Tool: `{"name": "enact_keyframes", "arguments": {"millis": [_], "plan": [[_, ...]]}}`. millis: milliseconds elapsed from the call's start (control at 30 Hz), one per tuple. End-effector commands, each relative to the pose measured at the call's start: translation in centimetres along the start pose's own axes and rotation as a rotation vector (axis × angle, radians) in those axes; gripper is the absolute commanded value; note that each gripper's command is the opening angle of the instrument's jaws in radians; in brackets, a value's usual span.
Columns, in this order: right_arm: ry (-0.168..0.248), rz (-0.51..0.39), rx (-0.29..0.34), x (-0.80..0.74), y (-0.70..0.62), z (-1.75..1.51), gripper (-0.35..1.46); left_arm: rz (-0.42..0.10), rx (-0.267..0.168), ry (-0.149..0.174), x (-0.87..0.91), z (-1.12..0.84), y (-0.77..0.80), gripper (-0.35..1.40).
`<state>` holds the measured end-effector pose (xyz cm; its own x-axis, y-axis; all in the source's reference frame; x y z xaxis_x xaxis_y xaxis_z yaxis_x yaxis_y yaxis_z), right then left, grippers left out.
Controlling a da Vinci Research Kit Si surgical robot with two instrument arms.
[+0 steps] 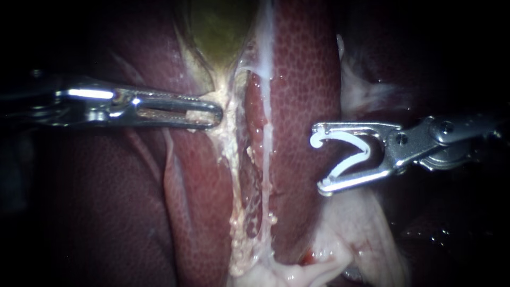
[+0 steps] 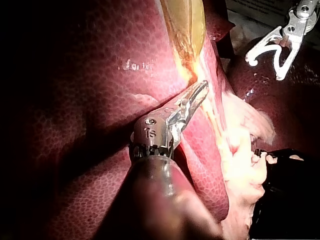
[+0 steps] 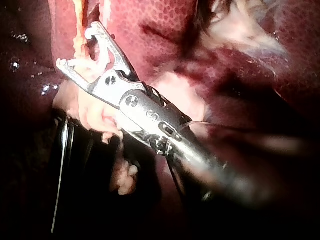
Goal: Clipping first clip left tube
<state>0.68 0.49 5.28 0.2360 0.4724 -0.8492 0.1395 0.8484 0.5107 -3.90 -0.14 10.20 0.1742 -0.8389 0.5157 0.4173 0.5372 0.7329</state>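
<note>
White clip (image 1: 345, 137) in splayed right claw (image 1: 319, 159)

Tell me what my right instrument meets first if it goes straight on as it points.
Probably the pale tube beside the liver: the right instrument, holding an open clip, points at it across a gap. Depth is unclear; it might graze the liver first.

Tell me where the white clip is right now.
In the endoscope view the white clip sits between the right instrument's jaws, over the liver, right of the pale tube and not touching it.
</note>
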Motion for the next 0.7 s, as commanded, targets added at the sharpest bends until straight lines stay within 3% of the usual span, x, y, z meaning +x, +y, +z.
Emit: {"name": "enact_keyframes", "arguments": {"millis": [33,400,700], "plan": [[0.0,0.0,0.0,0.0,0.0,0.0,0.6,-0.004,-0.004,-0.002,-0.04,-0.04,0.0,-0.35],[0.0,0.0,0.0,0.0,0.0,0.0,0.6,-0.016,-0.018,-0.027,-0.37,-0.43,-0.08,-0.35],[0.0,0.0,0.0,-0.01,0.0,0.0,0.6,-0.021,-0.026,-0.032,-0.39,-0.53,-0.08,-0.35]]}}
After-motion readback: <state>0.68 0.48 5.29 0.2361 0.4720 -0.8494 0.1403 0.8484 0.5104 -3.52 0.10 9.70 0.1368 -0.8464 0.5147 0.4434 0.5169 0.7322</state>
